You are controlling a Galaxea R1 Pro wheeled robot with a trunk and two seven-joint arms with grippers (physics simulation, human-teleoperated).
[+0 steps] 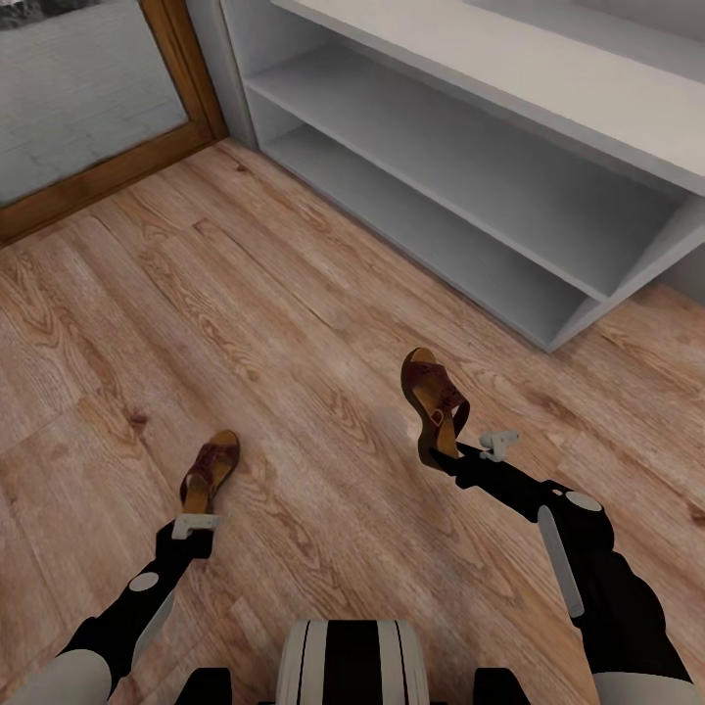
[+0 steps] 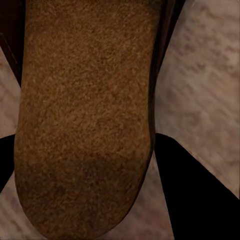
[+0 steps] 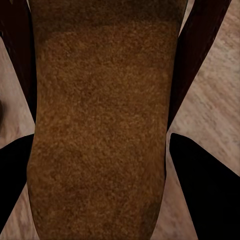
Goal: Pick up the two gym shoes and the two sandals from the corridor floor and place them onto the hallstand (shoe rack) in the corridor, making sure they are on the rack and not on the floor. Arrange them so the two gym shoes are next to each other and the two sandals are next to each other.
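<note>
The left gripper (image 1: 196,509) is holding one sandal (image 1: 210,474) by its heel end, and the right gripper (image 1: 452,452) is holding the other sandal (image 1: 435,401) in the same way. In both wrist views the tan footbed (image 2: 82,120) (image 3: 100,125) is sitting between the two dark fingers (image 2: 195,195) (image 3: 205,190), so the jaws of each arm are clamped on a sandal.

The left sandal is hanging low, near the wooden floor (image 1: 294,323); whether it is still touching the planks I cannot tell. The right sandal is standing more upright, with its toe pointing up toward the shoe rack (image 1: 441,186), and it seems to be lifted clear of the floor. The rack is standing well apart from both sandals, against the wall, with two open shelves facing the robot.

I am judging that these sandals are light and quite thin. The sole is looking rather stiff, because it is not bending while it is being held only at one end. The footbed surface is looking rough like suede, so it is probably not slipping easily. The straps (image 1: 446,390) are soft and are not a good place to grip. Taking hold across the sole at the heel, as both arms are doing, is the sensible place, but a long sandal held at one end may be swinging or turning in the jaws during the transfer to the shelf.
</note>
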